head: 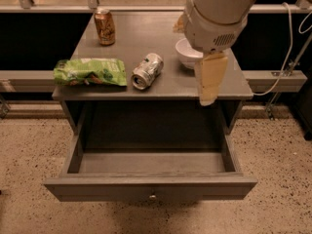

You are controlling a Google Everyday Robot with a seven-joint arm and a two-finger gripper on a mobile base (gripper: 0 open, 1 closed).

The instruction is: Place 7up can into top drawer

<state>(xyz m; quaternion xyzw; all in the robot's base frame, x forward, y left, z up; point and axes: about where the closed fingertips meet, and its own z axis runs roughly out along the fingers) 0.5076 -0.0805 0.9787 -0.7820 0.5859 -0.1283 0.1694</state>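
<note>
The 7up can (147, 70) lies sideways on the table (146, 33) above the open top drawer (151, 188), the pincer (208, 94) hanging beside the white bowl (185, 53), fully open.

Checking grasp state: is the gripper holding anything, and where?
Nothing. The gripper hangs over the right front of the cabinet top, apart from the 7up can lying on its side.
</note>
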